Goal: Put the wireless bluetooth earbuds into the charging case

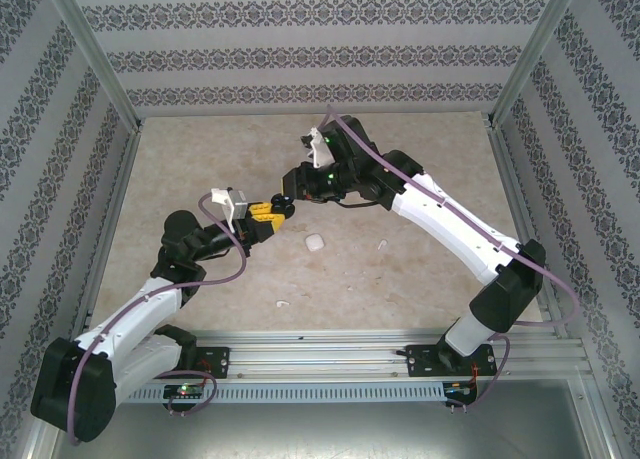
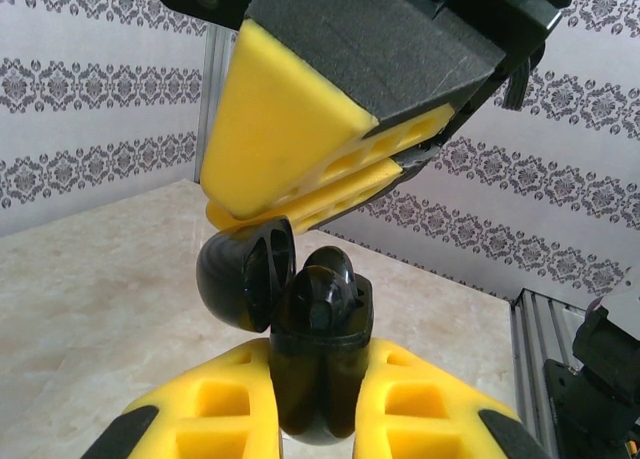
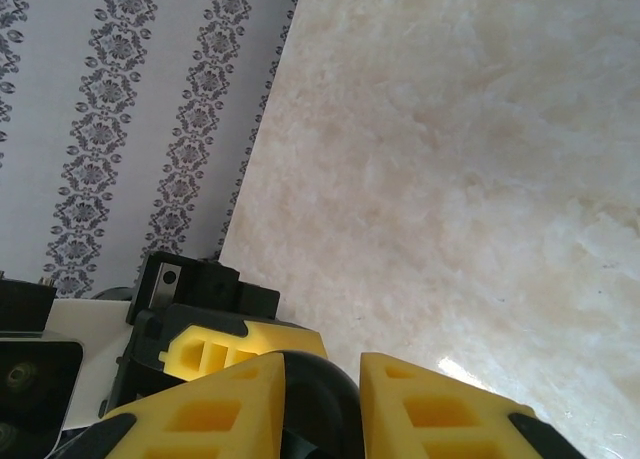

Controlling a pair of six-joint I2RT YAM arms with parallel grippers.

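The left gripper [image 2: 318, 364] is clamped on the black charging case [image 2: 312, 324]: in the left wrist view the case body stands upright between the two yellow fingers [image 2: 205, 409], touching both, with its round lid [image 2: 238, 279] swung open to one side. Something black and glossy fills the case's mouth, but it can't be made out as an earbud. The right gripper [image 3: 322, 371] comes in from the opposite side, tips against the top of the case. Its fingers [image 3: 215, 409] stand a narrow gap apart with a rounded black shape between them. It is unclear whether they are pinching that shape or merely framing the case beyond. In the top view the two grippers meet tip to tip above the middle of the table [image 1: 200, 159], held off its surface. Below and to the right of them a white rounded-square case lies loose on the marble-patterned top, with a white earbud [image 1: 382, 245] further right. Another small white bit [image 1: 282, 304] lies nearer the rail [image 1: 330, 354] at the arm bases, too small to identify.
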